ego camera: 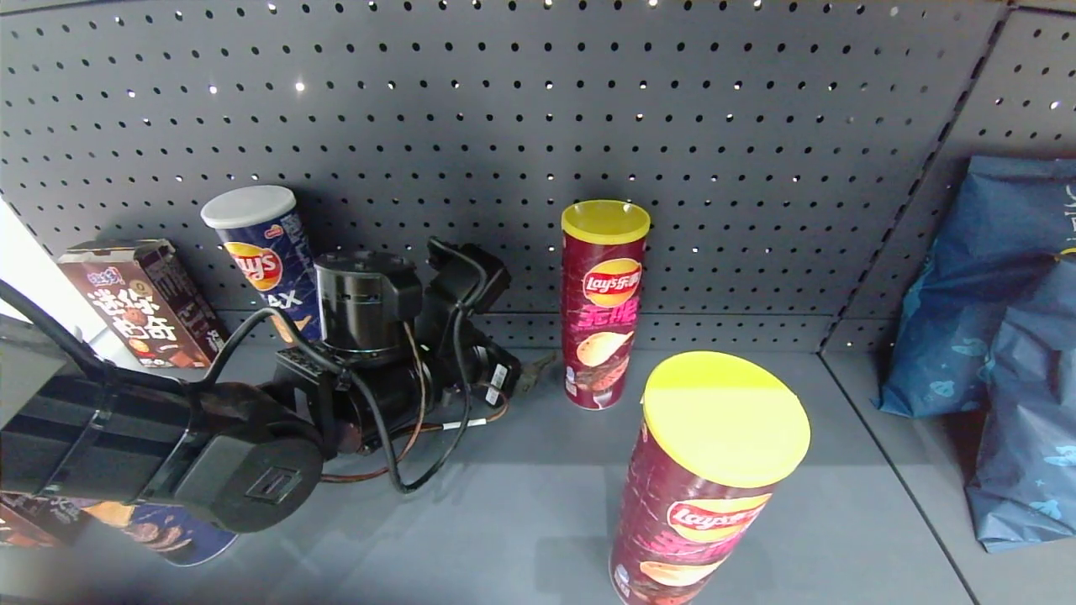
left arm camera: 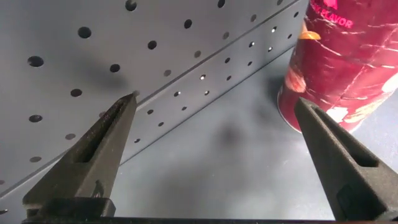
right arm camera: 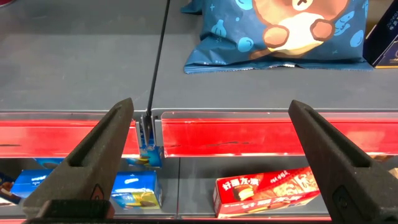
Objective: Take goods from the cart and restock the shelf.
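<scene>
In the head view, two maroon cans stand upright on the shelf [ego camera: 521,521], long axes vertical and yellow lids up. The back can [ego camera: 603,307] is near the pegboard [ego camera: 588,126]. The front can [ego camera: 702,487] is nearer the front edge, its base cut off. At the back left, the left arm [ego camera: 210,437] hides the lower part of a blue can [ego camera: 261,252] beside a brown box [ego camera: 139,302]. Blue bags [ego camera: 1000,336] at the right end are cut off.

In the left wrist view, the left gripper [left arm camera: 216,102] is spread wide and empty, pointing at where pegboard meets shelf. The back can [left arm camera: 348,62] is just beside one finger, its top cut off.

In the right wrist view, the right gripper [right arm camera: 211,106] is spread and empty before a red rail [right arm camera: 249,137]. A bear bag [right arm camera: 280,31] lies beyond the rail, partly cut off. A red box [right arm camera: 267,190] and blue boxes [right arm camera: 134,190] are below it.
</scene>
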